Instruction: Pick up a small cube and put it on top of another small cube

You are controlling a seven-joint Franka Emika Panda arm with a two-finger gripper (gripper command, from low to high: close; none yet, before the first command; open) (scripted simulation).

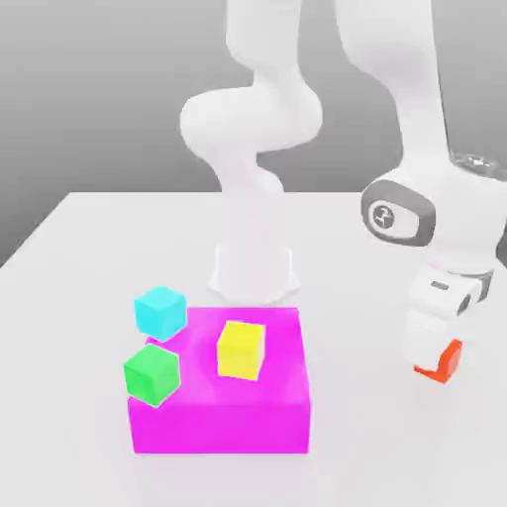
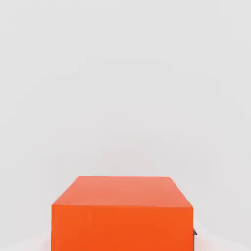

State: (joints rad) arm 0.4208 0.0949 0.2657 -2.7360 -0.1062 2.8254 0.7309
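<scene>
The white surface (image 1: 79, 238) carries everything. The white Panda arm (image 1: 253, 129) rises from its base near the far middle of the surface and bends over toward the exterior view's right. In front of the base sits the big magenta block (image 1: 223, 416). On the block's top, near its middle, rests the small yellow cube (image 1: 241, 350). The cyan cube (image 1: 160, 311) sits at the block's far left corner, and the green cube (image 1: 152, 373) at its left edge, nearer the camera. Well to the right of the block, the pincer (image 1: 436, 352) is clenched on the small orange-red cube (image 1: 442, 362), down close to the surface. In the hand view the orange-red cube (image 2: 122, 215) sits close before the camera against the bare white surface (image 2: 122, 73).
</scene>
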